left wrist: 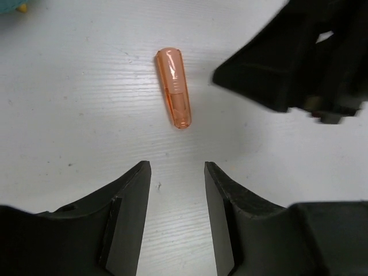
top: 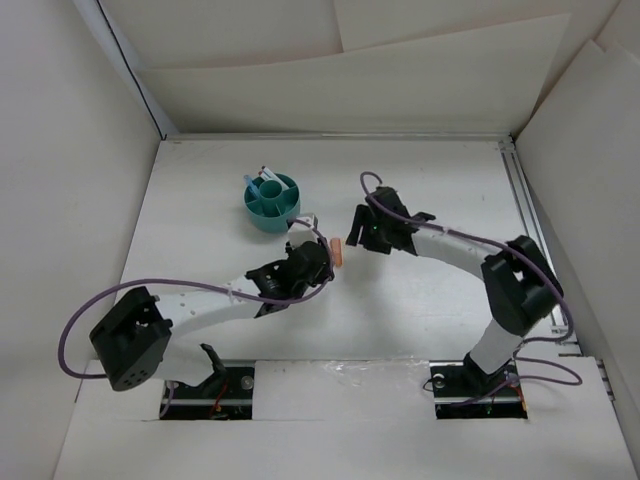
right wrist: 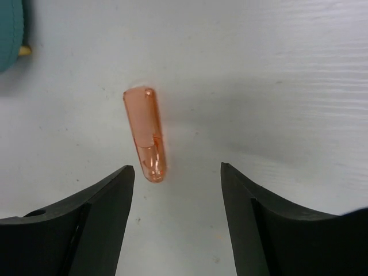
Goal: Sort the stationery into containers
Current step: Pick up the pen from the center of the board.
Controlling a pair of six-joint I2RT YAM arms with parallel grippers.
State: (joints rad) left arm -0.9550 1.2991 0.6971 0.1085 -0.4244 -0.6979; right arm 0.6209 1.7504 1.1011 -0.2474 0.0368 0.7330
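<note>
Orange stick (left wrist: 174, 86) lies loose; left pincer (left wrist: 177, 165), right pincer (right wrist: 177, 167) both spread; teal bowl (right wrist: 8, 34) cropped.

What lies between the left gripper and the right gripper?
The orange stick lies flat on the table between left gripper and right gripper; the top view shows it.

No legible text or markings.

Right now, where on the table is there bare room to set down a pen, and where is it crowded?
Free: the table left of the bowl; the far strip behind the bowl; the wide patch beyond the right arm. Crowded: the middle, where the left pincer and the right pincer meet at the orange cap.
</note>
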